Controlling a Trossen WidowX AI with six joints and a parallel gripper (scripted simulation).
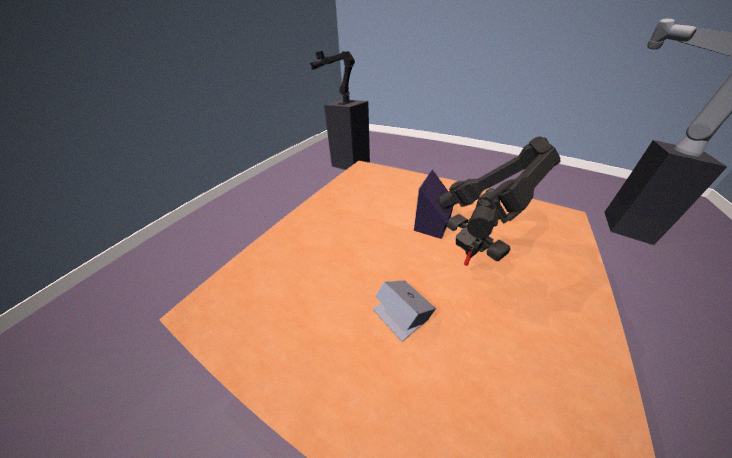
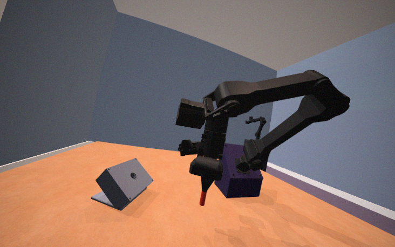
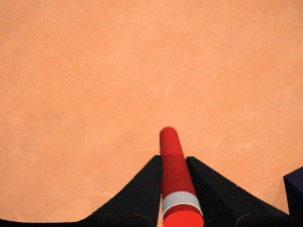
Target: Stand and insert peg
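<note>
The peg is clamped between the jaws of the gripper and hangs nearly upright, leaning a little, clear of the orange table as far as the exterior view shows. It's held up by the banded end: in the wrist view the white band sits right by the fingers, with the plain end pointing down and away toward the table. That grip makes sense, since the plain end is the one that has to go into the hole, so it's left free and sticking out below.

The sloped panel sits well apart, to the left of the peg in the exterior view, with its hole on the tilted face looking up and toward the camera. The dark purple block just right of the gripper is what the arm is mounted on.

Judging by the pose, this looks like the re-pick stage, with the carry to the panel not yet done. The peg will probably need tilting to match the hole's axis before anything gets pushed, otherwise jamming on the rim seems likely.
</note>
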